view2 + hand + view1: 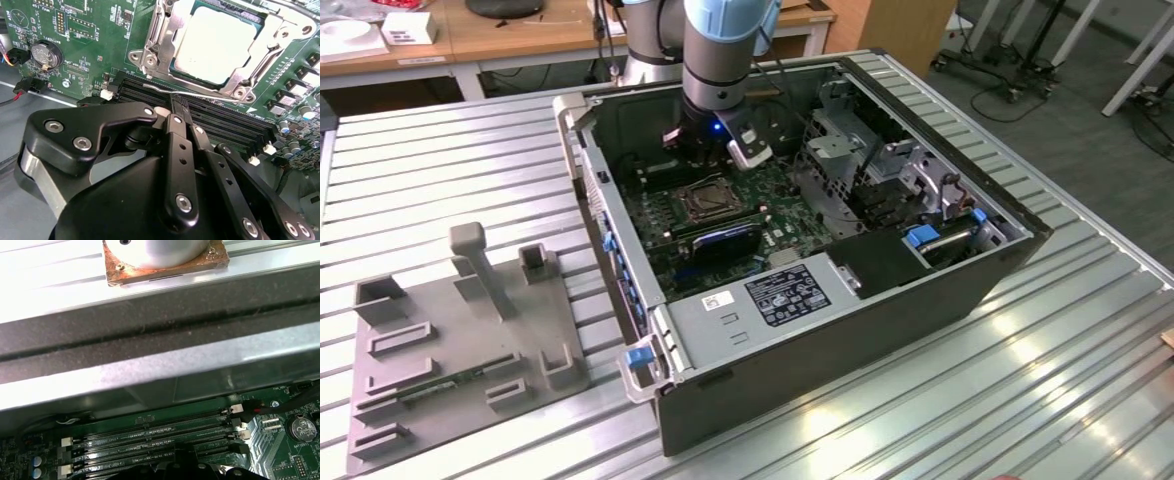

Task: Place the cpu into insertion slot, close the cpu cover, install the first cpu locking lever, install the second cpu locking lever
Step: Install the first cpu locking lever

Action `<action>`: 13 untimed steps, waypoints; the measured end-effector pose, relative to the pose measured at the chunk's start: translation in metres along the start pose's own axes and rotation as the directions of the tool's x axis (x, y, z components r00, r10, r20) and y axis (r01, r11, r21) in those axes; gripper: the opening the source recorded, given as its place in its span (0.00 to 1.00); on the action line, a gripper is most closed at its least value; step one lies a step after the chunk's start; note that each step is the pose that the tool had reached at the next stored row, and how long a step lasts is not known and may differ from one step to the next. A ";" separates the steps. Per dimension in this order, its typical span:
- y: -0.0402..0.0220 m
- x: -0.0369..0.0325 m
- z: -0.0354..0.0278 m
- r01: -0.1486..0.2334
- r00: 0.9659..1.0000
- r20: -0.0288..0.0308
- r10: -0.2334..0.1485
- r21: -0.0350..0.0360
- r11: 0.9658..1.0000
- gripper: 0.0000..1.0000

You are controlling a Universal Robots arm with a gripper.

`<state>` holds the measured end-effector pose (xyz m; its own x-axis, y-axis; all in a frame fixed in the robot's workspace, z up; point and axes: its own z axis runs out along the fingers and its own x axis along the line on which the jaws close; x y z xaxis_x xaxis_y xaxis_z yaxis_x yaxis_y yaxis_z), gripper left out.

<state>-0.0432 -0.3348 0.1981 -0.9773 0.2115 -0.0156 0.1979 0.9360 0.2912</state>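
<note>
Underneath, ribbed metal table [1067,380]; wooden desks [520,35] behind.

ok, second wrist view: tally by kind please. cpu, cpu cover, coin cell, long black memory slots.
cpu: 1
cpu cover: 1
coin cell: 1
long black memory slots: 4
Total: 7
</note>
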 end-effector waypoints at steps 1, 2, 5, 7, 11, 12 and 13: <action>0.0000 0.0000 0.0000 0.000 1.000 0.000 0.000 0.000 1.000 0.10; 0.0000 0.0000 0.0000 0.000 1.000 0.000 0.000 0.000 1.000 0.10; -0.0005 -0.0002 0.0000 0.000 1.000 0.000 0.000 0.000 1.000 0.10; -0.0012 -0.0003 -0.0003 0.000 1.000 0.000 0.000 0.000 1.000 0.10; -0.0013 -0.0003 -0.0004 0.000 1.000 0.000 0.000 0.000 1.000 0.10; -0.0013 -0.0004 -0.0004 0.000 1.000 0.000 0.000 0.000 1.000 0.10; -0.0013 -0.0004 -0.0004 0.000 1.000 0.000 0.000 0.000 1.000 0.10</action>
<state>-0.0431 -0.3362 0.1981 -0.9772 0.2116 -0.0156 0.1980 0.9360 0.2911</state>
